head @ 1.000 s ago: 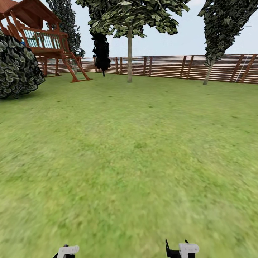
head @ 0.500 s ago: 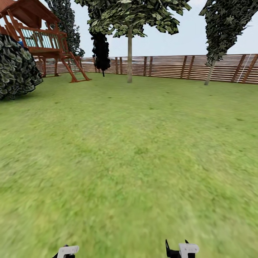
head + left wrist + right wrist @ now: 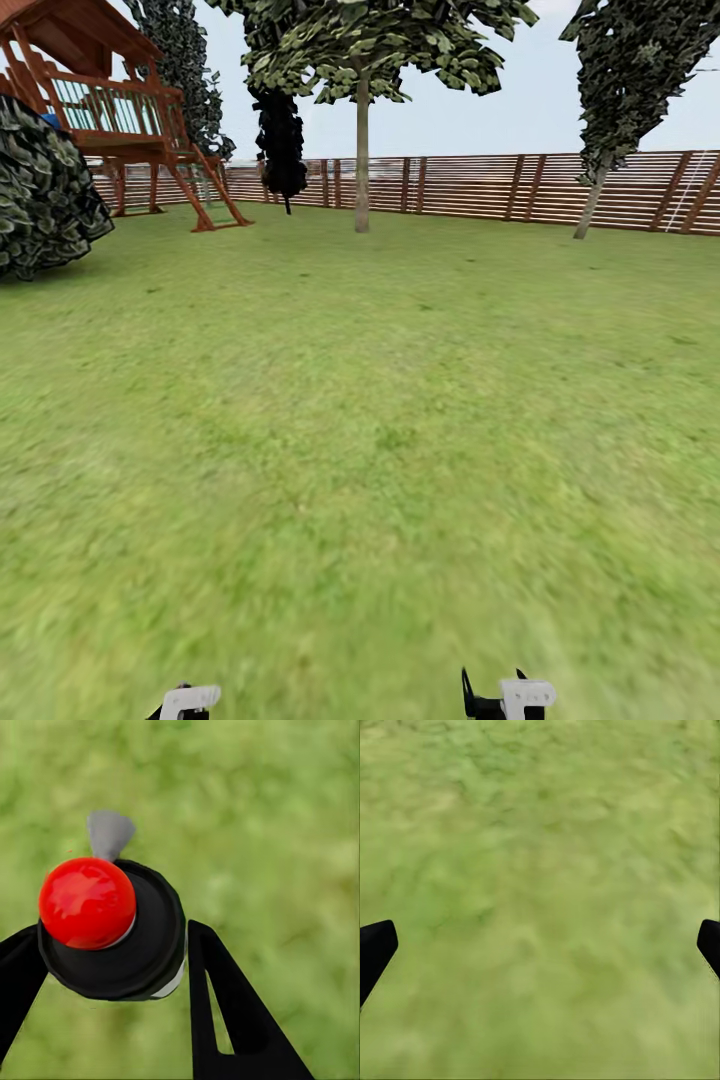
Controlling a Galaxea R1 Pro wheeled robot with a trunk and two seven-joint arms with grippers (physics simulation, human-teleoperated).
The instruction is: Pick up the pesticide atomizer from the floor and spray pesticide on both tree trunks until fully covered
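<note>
the left gripper jaws clench the pesticide atomizer, nozzle forward for spraying, the right gripper jaws hang released, both trees well ahead by the fence.

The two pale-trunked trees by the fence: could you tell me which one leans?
The right tree: its trunk slants, whereas the middle tree stands straight.

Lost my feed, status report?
Left pincer shut on atomizer. Right pincer open over grass. Straight-trunked tree ahead by fence, open lawn between.
</note>
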